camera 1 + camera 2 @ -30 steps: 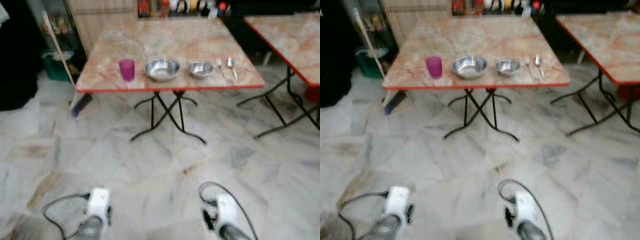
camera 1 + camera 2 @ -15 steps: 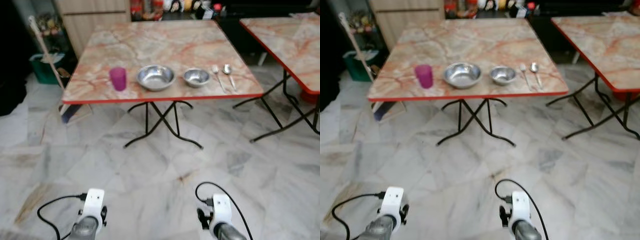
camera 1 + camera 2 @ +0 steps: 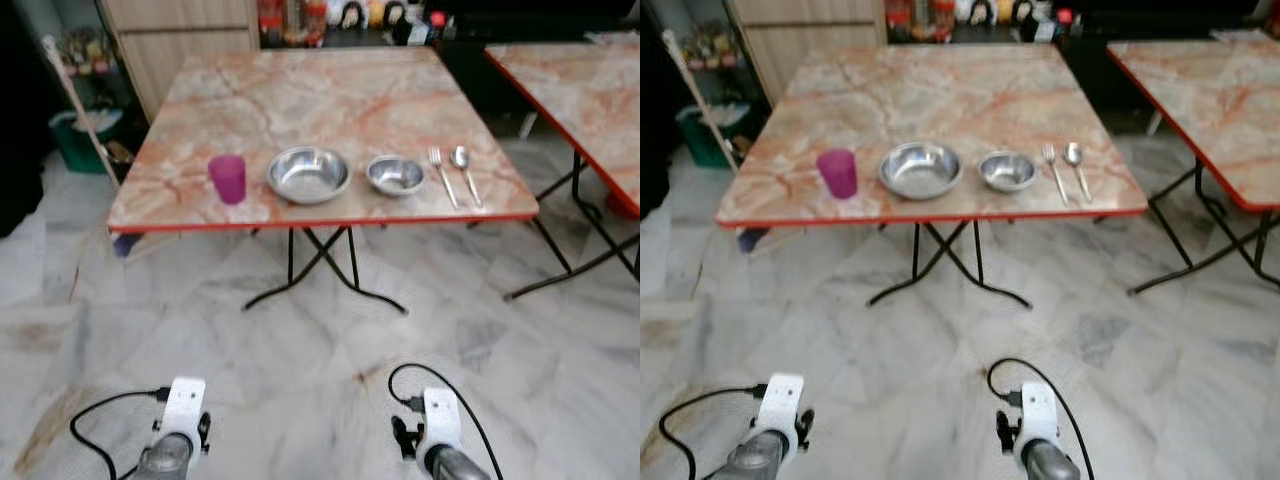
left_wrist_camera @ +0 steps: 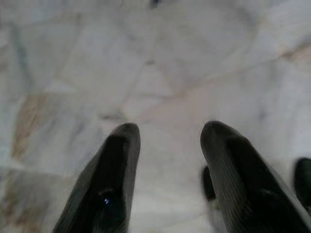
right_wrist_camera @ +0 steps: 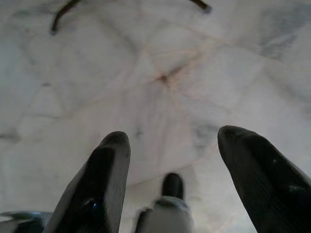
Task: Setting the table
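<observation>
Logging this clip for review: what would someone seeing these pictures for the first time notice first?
A marble-patterned table with a red edge stands ahead, and along its near edge runs a neat row: purple cup, large steel bowl, small steel bowl, fork and spoon. Low in front, the left gripper and right gripper hang open and empty over the pale floor.

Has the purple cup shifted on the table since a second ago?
No. The purple cup stands just left of the large steel bowl near the table's front edge, as before; only the camera moved.
</observation>
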Robot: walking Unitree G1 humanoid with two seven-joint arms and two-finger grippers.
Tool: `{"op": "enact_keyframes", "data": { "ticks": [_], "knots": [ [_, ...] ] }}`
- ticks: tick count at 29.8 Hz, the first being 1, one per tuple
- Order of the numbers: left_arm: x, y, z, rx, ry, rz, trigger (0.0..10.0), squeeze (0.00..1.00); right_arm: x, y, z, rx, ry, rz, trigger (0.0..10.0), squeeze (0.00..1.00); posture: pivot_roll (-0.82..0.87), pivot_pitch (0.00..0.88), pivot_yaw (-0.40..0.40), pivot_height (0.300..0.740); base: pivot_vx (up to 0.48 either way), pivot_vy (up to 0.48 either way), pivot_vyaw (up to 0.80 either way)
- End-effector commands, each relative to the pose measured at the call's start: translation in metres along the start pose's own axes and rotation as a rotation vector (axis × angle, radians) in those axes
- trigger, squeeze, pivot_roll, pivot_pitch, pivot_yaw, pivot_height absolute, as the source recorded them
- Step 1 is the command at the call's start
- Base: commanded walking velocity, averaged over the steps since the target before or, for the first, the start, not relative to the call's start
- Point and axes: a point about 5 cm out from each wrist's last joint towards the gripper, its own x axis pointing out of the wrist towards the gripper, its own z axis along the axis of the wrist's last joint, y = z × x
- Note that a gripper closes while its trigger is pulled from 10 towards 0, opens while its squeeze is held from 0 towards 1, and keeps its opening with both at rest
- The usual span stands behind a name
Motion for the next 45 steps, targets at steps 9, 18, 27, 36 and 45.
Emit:
{"op": "enact_keyframes", "data": {
  "ticks": [9,18,27,36,45],
  "knots": [
    [-0.0014,-0.0035,-0.0061,0.007,0.023,-0.015,10.0,0.0,-0.0007,-0.0038,-0.0024,-0.016,0.014,-0.014,10.0,0.0,0.09,0.108,-0.015,0.74,0.36,0.0,0.0],
    [-0.001,-0.004,-0.0048,0.013,0.021,-0.018,10.0,0.0,-0.0008,-0.0028,-0.0028,-0.006,0.012,-0.015,10.0,0.0,0.09,0.107,-0.012,0.74,0.358,0.0,0.0],
    [-0.0013,-0.0044,-0.0059,0.017,0.025,-0.022,10.0,0.0,-0.001,-0.0027,-0.0039,-0.011,0.018,-0.012,10.0,0.0,0.09,0.106,-0.013,0.74,0.356,0.0,0.0],
    [-0.001,-0.0061,-0.0052,0.024,0.026,-0.028,10.0,0.0,-0.0002,-0.0017,-0.0014,-0.014,0.013,-0.007,10.0,0.0,0.09,0.103,-0.015,0.74,0.356,0.0,0.0],
    [-0.0005,-0.0067,-0.0036,0.02,0.023,-0.028,10.0,0.0,-0.0002,-0.0022,-0.001,-0.015,0.014,-0.007,10.0,0.0,0.09,0.101,-0.018,0.74,0.353,0.0,0.0]
  ]
}}
